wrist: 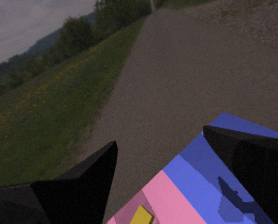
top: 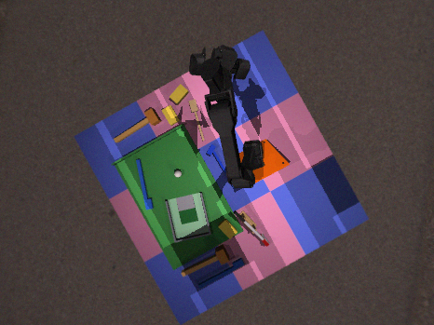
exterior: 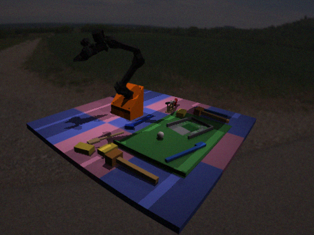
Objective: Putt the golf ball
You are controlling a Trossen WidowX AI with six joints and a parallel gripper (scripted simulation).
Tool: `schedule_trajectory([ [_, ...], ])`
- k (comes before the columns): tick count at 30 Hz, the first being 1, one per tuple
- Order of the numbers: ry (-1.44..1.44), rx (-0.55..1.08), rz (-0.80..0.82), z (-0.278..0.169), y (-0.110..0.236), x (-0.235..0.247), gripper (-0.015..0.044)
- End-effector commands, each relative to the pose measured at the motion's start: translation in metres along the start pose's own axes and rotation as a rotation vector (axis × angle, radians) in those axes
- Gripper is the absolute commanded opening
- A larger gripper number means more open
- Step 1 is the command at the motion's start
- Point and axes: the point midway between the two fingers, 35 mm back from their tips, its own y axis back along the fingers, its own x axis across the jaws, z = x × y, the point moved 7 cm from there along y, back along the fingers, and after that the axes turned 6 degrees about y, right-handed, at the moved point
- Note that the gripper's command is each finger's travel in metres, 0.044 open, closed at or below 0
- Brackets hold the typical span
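The putter with a red end (top: 265,243) (exterior: 176,100) leans on a small tan stand beside the green board (top: 154,155) (exterior: 145,148). Its pale shaft shows in the top view. The white golf ball (top: 178,173) (exterior: 160,135) rests on the board, in front of the grey ramp (top: 185,202) (exterior: 180,128). The ramp leads to the raised green (top: 188,215) (exterior: 192,128), which has a dark wall on three sides. My gripper (exterior: 76,59) (wrist: 158,138) is open and empty, raised high on the side away from the putter. The wrist view shows neither putter nor ball.
A blue club (top: 143,186) (exterior: 185,152) lies on the board; another (top: 216,157) (exterior: 139,122) lies near the orange base (top: 275,163) (exterior: 136,101). Brown mallets (top: 132,130) (top: 205,264) lie at opposite board ends. Yellow blocks (top: 179,94) (exterior: 84,148) and a tan tool (top: 197,121) lie nearby.
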Motion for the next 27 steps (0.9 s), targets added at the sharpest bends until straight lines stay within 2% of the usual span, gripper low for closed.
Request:
schedule_trajectory([
  [1,-0.006,0.009,0.005,-0.001,-0.002,-0.001,0.0426],
  [2,-0.025,0.036,0.020,-0.004,-0.006,-0.003,0.0440],
  [10,-0.037,0.359,0.141,-0.042,-0.080,-0.017,0.0440],
  [17,0.096,0.631,0.292,-0.106,-0.135,0.002,0.0440],
  [22,0.228,0.810,0.437,-0.163,-0.152,0.034,0.0440],
  [27,0.385,0.964,0.609,-0.223,-0.147,0.075,0.0440],
])
